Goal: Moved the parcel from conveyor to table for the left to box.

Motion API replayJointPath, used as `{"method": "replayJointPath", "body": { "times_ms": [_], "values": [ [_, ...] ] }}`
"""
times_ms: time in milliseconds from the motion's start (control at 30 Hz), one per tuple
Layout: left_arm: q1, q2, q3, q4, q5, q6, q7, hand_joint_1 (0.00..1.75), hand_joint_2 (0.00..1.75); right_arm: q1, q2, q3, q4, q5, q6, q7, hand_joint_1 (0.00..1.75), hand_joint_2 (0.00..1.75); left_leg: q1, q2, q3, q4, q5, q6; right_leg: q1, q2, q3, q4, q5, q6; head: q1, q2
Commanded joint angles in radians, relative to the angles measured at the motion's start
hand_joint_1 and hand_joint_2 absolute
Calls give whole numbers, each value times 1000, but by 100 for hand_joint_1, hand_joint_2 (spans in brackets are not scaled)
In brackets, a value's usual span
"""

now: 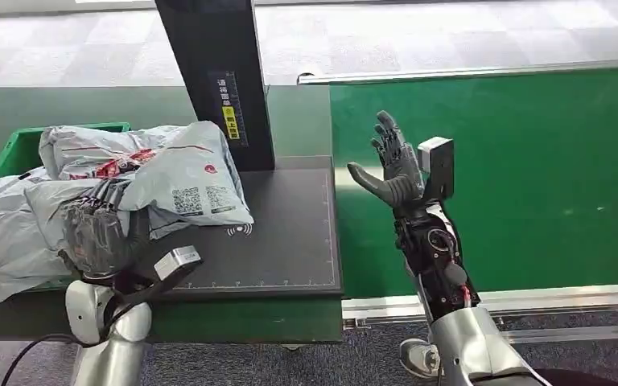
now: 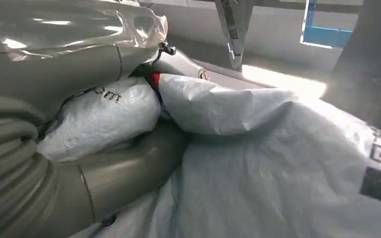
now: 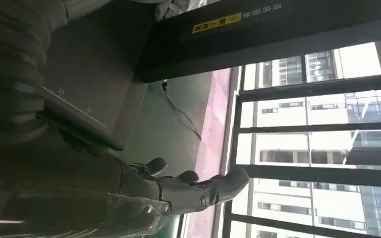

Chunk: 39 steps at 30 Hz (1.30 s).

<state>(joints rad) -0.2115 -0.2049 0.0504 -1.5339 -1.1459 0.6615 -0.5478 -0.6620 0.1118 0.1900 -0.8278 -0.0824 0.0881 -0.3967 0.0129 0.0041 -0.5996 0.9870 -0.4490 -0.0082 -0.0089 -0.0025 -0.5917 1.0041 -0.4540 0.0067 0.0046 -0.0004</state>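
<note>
The grey parcel (image 1: 189, 173), QR label up, is seen lying half on the black scanning mat (image 1: 282, 233) and half over the pile of grey mail bags (image 1: 16, 225) by the green bin (image 1: 16, 149). Its near edge is gripped by the left hand (image 1: 96, 233), fingers curled into the plastic. The right hand (image 1: 394, 169) is held up over the green conveyor belt (image 1: 515, 177), fingers spread, nothing held. A black scanner post (image 1: 217, 80) is seen just behind the parcel.

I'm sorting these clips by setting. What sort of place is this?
Probably a parcel-sorting or logistics test station: a wide green conveyor belt, grey plastic mailer bags with QR labels piled by a green plastic crate, and a black scanning platform with an upright post.
</note>
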Motion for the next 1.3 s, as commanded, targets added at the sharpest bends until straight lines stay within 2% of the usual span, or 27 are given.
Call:
{"method": "replayJointPath", "body": {
  "times_ms": [33,200,267,467,533,633,667,700,733,933,967,1033,1100,1133,1167,1200,1233,1267,1300],
  "values": [
    [-33,21,31,8,-3,37,1,175,175,-25,-20,31,50,-3,-3,-1,0,175,0,0,1,0,0,0,0,0,1,-1,0,0,0,0],
    [-33,21,31,8,-3,37,1,175,175,-25,-20,31,50,-3,-3,-1,0,175,0,-1,3,-1,-1,1,0,0,3,-1,-1,0,0,0],
    [-75,15,104,-11,-106,37,31,175,175,-15,-30,35,27,-13,-8,-1,0,175,0,0,1,0,0,0,0,0,1,0,0,0,0,0],
    [-324,218,288,181,-282,37,152,175,175,35,-94,71,-41,-77,-13,11,0,175,1,-3,2,0,1,-1,1,-3,2,0,-1,-1,0,0],
    [-388,289,293,266,-324,37,220,175,175,44,-102,88,-49,-92,-20,9,0,175,1,-1,1,0,1,-1,1,0,1,0,0,-1,0,0],
    [-445,359,279,309,-350,37,264,175,175,59,-112,98,-72,-107,-30,12,0,175,1,0,1,0,1,-1,2,0,0,1,0,-2,0,0],
    [-451,366,280,306,-353,37,269,175,175,63,-115,99,-79,-110,-32,12,0,175,2,-1,3,0,1,-1,2,-1,2,1,0,-2,0,0],
    [-490,309,402,172,-309,37,105,175,175,86,-121,96,-111,-113,-50,15,0,175,2,0,2,0,1,-1,3,0,1,1,0,-2,0,0],
    [-518,292,447,210,-331,37,61,175,175,95,-124,97,-123,-112,-53,17,0,175,2,0,1,1,1,-1,2,0,0,2,0,-1,0,0],
    [-496,258,458,195,-368,37,67,175,175,85,-123,100,-123,-108,-58,25,0,175,2,1,0,0,1,-1,2,2,0,1,0,-1,0,0],
    [-492,264,445,200,-387,37,94,175,175,85,-123,100,-122,-108,-59,25,0,175,1,1,2,0,0,0,1,2,2,1,0,-1,0,0],
    [-477,326,347,259,-425,37,259,175,175,97,-130,101,-140,-110,-65,34,0,175,1,1,2,0,0,-1,2,1,2,1,0,-1,1,0],
    [-478,369,290,322,-425,37,345,175,175,102,-132,99,-142,-112,-70,36,0,175,1,-2,3,-1,1,-1,2,-1,3,0,-1,-2,0,0],
    [-593,413,191,696,-425,37,536,175,175,124,-143,85,-169,-110,-77,39,0,175,1,-1,2,0,1,-1,1,-1,1,1,-1,-1,0,0],
    [-708,454,31,975,-425,-20,734,175,175,141,-154,73,-191,-107,-69,40,0,175,1,-2,1,-1,1,-1,2,-2,1,1,0,-2,0,0],
    [-766,452,2,1103,-425,-170,818,175,175,145,-154,66,-194,-98,-45,49,0,175,2,-15,1,-1,4,-2,2,-15,4,2,-2,-2,0,0],
    [-766,448,0,1123,-425,-188,831,175,175,140,-149,60,-186,-93,-41,50,0,175,1,-15,2,0,4,-2,1,-14,2,2,-3,-2,0,0],
    [-773,451,-14,1182,-425,-338,897,175,175,125,-135,59,-157,-79,-24,52,0,175,2,-16,2,-1,5,-2,2,-15,3,1,-2,-2,0,0],
    [-773,454,-5,1222,-425,-438,926,175,175,113,-125,58,-135,-68,-15,48,0,175,1,-9,3,-1,4,-2,1,-9,0,1,-1,-1,2,0]
  ]
}}
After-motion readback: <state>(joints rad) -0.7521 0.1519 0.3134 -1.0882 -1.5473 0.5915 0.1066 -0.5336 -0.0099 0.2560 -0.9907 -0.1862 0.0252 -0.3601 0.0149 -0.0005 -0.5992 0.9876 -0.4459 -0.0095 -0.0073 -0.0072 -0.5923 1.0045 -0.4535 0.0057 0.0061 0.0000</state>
